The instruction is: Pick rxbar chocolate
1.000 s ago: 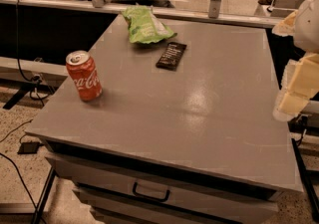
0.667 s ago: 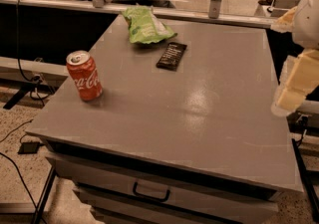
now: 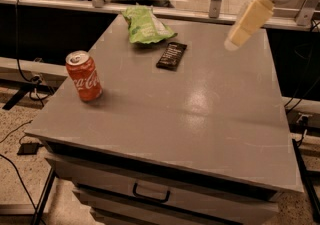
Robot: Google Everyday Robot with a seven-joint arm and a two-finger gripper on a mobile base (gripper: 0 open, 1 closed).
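The gripper (image 3: 239,33) has swung from the frame's right edge to its upper right, over the bench (image 3: 200,119); it is fully open. The chocolate bar (image 3: 171,55) lies flat and untouched at upper centre, just beside the green bag (image 3: 145,26). The reach looks begun, the grasp not.

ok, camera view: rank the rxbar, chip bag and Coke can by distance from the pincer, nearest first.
The pincer hangs above the table's far right part.
1. rxbar chocolate: mid-back, to the pincer's left in the picture.
2. green chip bag: back edge, further left.
3. Coca-Cola can: left edge, clearly farthest.
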